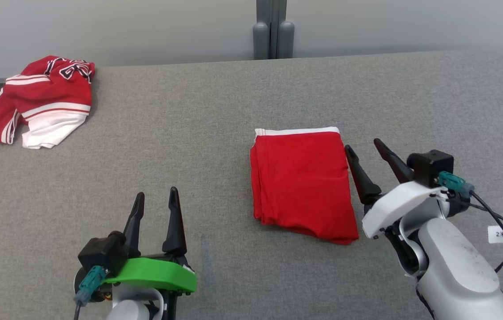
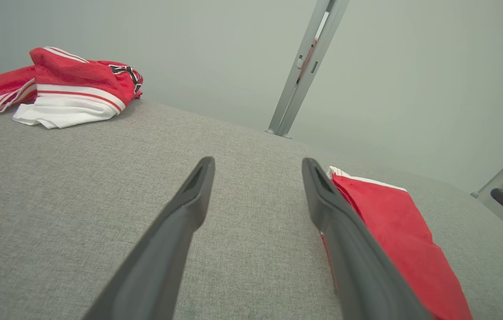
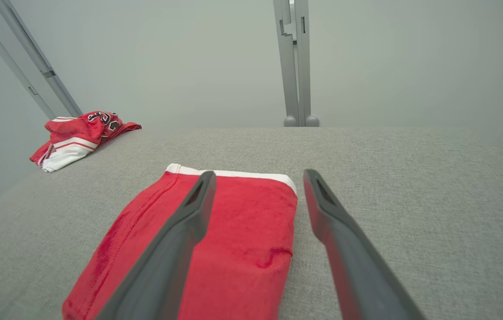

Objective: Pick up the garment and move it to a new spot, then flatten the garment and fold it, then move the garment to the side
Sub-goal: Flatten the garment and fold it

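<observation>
Folded red garment (image 1: 302, 186) lies flat on tabletop (image 1: 216, 133); right fingers (image 1: 360, 175) wide apart, empty, beside its edge, likely for the side move; left fingers (image 1: 173, 222) wide apart, empty.

- A broad grey fabric-covered surface (image 1: 198, 133) carries everything here; its weave is coarse and it lies flat
- A folded red garment (image 1: 302, 184) rests flat on it, right of the middle; a white band edges its far end; stacked layers show along its left side
- A crumpled red-and-white jersey (image 1: 42, 100) sits heaped at the far left corner, well apart from the folded piece; black lettering shows on its top
</observation>
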Controlling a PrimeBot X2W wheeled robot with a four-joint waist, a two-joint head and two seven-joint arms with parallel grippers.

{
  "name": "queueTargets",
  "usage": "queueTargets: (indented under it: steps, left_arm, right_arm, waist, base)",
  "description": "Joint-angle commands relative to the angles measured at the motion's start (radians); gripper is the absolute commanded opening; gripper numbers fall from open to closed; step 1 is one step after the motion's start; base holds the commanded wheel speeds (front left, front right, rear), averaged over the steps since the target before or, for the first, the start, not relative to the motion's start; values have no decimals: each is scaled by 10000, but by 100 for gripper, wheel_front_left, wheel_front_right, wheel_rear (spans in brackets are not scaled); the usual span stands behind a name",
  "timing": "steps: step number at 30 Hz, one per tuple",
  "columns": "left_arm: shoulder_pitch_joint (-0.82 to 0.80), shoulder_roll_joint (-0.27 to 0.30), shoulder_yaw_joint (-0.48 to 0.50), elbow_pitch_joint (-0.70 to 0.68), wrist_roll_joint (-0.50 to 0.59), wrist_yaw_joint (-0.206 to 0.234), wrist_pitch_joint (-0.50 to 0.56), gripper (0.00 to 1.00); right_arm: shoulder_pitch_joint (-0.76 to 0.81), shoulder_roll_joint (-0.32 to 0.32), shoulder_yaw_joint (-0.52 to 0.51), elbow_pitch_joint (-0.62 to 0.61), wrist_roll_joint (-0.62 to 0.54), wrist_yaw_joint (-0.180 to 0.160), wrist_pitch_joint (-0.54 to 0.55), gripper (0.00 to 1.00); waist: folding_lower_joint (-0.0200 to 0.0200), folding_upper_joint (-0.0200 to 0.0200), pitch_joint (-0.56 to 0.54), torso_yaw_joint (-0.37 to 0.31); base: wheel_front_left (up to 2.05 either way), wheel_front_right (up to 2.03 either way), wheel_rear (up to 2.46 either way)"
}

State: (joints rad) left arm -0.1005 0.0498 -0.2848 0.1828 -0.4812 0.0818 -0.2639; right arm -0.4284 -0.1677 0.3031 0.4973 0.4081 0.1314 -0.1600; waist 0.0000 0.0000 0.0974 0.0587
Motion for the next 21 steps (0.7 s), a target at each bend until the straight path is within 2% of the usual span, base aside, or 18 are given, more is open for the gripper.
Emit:
queueTargets:
  steps: [1, 10, 16, 21]
  left_arm:
    - [-149, 16, 77, -11, 122, -29, -9, 100]
    - [233, 18, 356, 100, 263, -92, -9, 100]
    - [836, 21, 873, 13, 509, 18, -9, 100]
    - [1312, 27, 1231, -113, 906, 8, -7, 100]
  right_arm:
    - [281, 66, -238, -108, -191, -15, -154, 100]
    - [1962, 774, -2081, -1539, -1510, -15, -538, 100]
    - [2857, 1088, -2178, -2670, -1939, -15, -682, 100]
    - [3271, 1135, -2058, -2995, -2184, -15, -815, 100]
  waist:
    - [0, 0, -92, -86]
    - [0, 0, -490, -585]
    - [0, 0, -686, -872]
    - [0, 0, -773, -947]
  base:
    - [0, 0, 0]
    - [0, 0, 0]
    - [0, 0, 0]
    - [0, 0, 0]
